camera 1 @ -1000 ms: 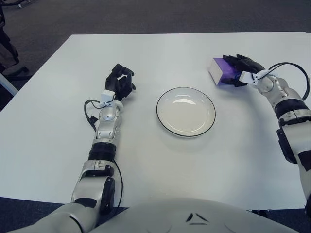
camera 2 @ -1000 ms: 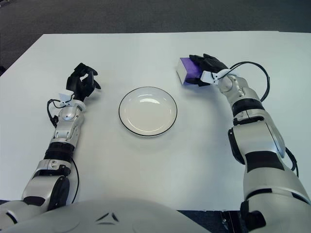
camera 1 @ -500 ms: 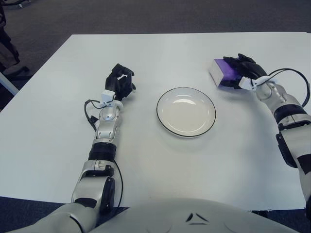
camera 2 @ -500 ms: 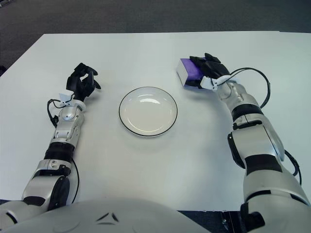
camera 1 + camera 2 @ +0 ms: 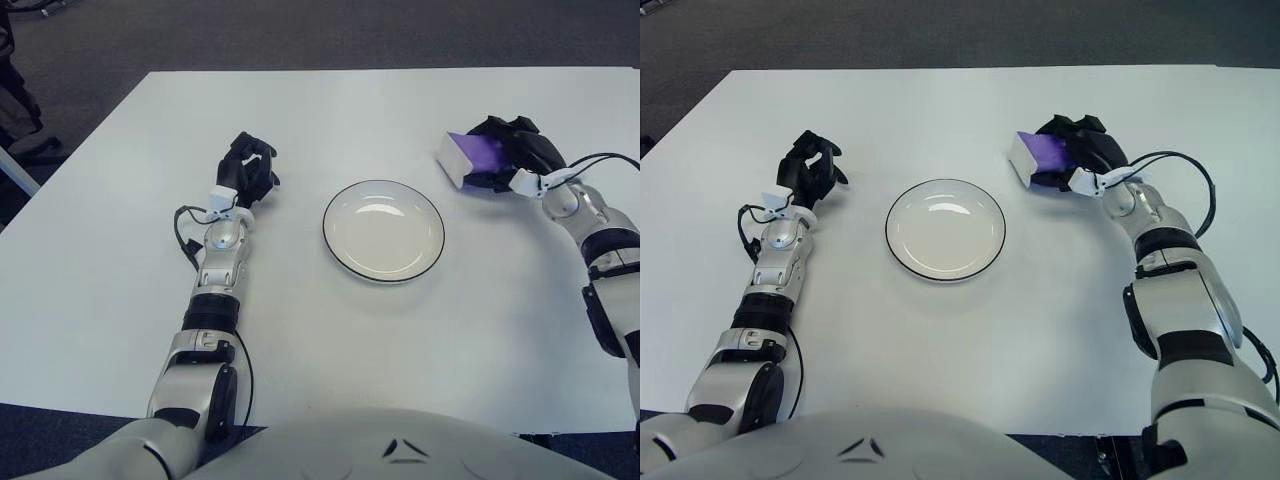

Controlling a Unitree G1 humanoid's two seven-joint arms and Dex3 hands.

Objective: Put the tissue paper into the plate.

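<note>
In the left eye view, you see the right hand (image 5: 520,152) at the far right of the white table (image 5: 330,350), its dark fingers wrapped around the purple tissue paper pack (image 5: 468,158). The pack's white end face points toward the plate (image 5: 383,230); whether the pack touches the table you cannot tell. The pack sits beyond and to the right of the plate, apart from its rim. In the right eye view, you see the plate (image 5: 945,229) at the table's middle, white with a dark rim and holding nothing. The left hand (image 5: 810,172) shows to the left of the plate, well apart from it, its fingers curled with nothing between them.
</note>
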